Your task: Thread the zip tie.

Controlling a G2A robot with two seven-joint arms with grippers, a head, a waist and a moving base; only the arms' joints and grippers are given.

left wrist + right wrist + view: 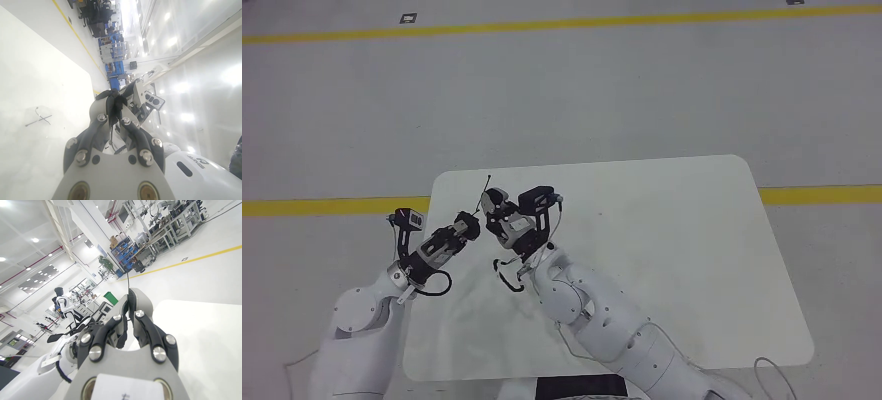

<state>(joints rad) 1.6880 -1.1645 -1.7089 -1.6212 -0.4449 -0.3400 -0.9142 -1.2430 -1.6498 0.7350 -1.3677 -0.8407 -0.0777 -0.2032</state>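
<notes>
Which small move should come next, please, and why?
Probably ease the right end effector toward the left end effector, aiming the tail. The right one pinches the zip tie, tail sticking out free, and the two are close together.

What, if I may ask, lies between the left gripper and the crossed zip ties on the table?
Bare table from left gripper to crossed zip ties, in the left wrist view.

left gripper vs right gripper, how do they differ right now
The right gripper pinches a thin black zip tie whose tail sticks out past its fingers; the left gripper shows no such tail, and what it holds is unclear. The right gripper sits farther over the table than the left. Both have fingers shut.
</notes>
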